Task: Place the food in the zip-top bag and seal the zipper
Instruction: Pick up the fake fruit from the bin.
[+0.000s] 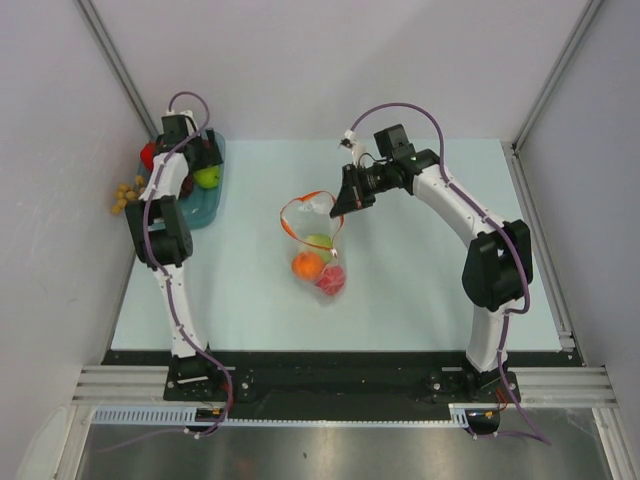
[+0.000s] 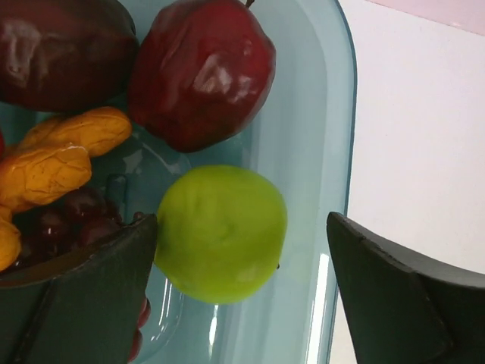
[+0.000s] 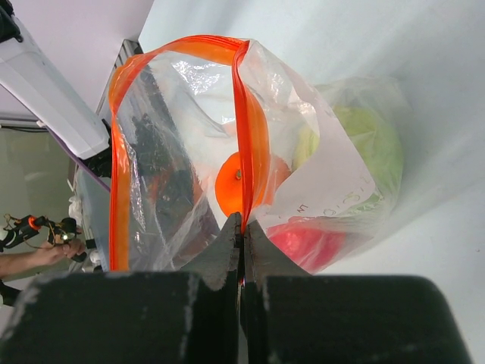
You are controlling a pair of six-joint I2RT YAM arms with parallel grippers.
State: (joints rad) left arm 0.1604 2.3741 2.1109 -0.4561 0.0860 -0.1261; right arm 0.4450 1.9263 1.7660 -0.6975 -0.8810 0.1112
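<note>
**Inspector:** Surface and enclosure?

**Recorder:** A pale mint table point(image 1: 250, 300), with plain grey walls point(image 1: 300, 60) on the far side and both flanks. A teal tray point(image 1: 205, 208) sits at the table's left edge, near the wall.

**Inspector:** Left gripper point(image 2: 242, 227)?

**Recorder:** The fingers are spread wide over the tray and hold nothing. The green apple point(image 2: 220, 231) lies between them, right against one fingertip; I cannot tell whether they touch. The other finger stands well apart from it, past the tray rim. Ahead of the fingertips lie a red apple point(image 2: 201, 72) and another dark red fruit.

**Inspector:** Right gripper point(image 3: 242, 227)?

**Recorder:** The fingers are pinched tight on the zipper point(image 3: 246, 114), which runs straight ahead from the fingertips. The zip-top bag point(image 3: 174, 174) gapes open to one side of them.

**Inspector:** Contents?

**Recorder:** Beyond the fingertips, inside the bag, are an orange point(image 3: 235, 178), a bagged green apple point(image 3: 371, 144) and a red fruit point(image 3: 311, 243).

**Inspector:** Margins?

**Recorder:** The bag lies mid-table, well apart from the tray and from every table edge.
</note>
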